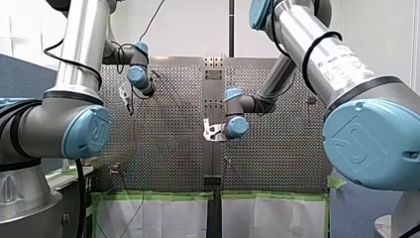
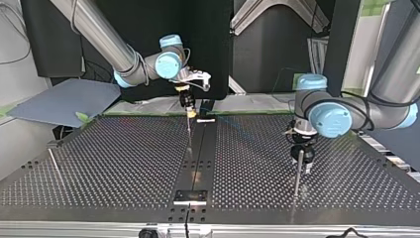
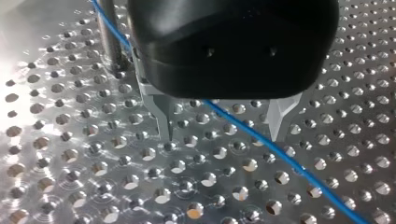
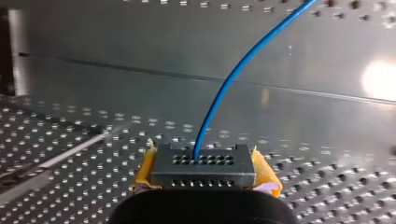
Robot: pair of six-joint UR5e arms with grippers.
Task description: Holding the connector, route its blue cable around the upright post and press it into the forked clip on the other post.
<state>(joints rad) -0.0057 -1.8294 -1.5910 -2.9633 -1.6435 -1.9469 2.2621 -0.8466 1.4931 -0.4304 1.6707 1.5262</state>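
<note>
In the right wrist view my right gripper [image 4: 205, 173] has its yellow pads [image 4: 145, 169] shut on a dark grey connector [image 4: 203, 167]. A blue cable [image 4: 224, 88] rises out of the connector and curves away over the table. In the left wrist view my left gripper [image 3: 222, 135] is open just above the perforated plate. The blue cable [image 3: 261, 140] runs slantwise between its metal fingers [image 3: 161, 116] without touching them. An upright post [image 3: 109, 37] stands beside that gripper, with the cable passing by it. In the top view my left gripper [image 2: 303, 159] hangs at a thin post [image 2: 297, 176].
The perforated table [image 2: 124, 158] has a smooth centre strip [image 2: 198, 158] with a small plate [image 2: 190, 197] near the top view's lower edge. Another thin post [image 2: 53, 162] stands at the top view's left. Green tape [image 1: 158, 195] edges the table in the front view.
</note>
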